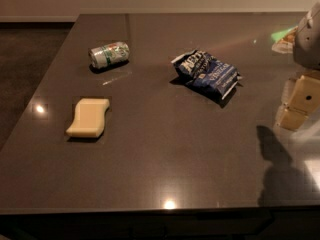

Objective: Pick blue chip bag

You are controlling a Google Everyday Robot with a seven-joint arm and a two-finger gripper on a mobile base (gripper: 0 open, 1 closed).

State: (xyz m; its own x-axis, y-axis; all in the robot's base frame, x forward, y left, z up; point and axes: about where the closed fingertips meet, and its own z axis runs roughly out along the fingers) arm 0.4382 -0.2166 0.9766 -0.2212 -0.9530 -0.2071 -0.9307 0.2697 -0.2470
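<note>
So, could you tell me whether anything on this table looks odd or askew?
The green-and-silver can lies tipped on its side, far left. The blue chip bag is crumpled, near the centre. The tool hangs at the right edge, clear of both.

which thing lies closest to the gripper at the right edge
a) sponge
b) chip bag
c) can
b: the chip bag lies nearest the gripper, which is at the right edge above the table, while the can and sponge sit far to the left.
</note>
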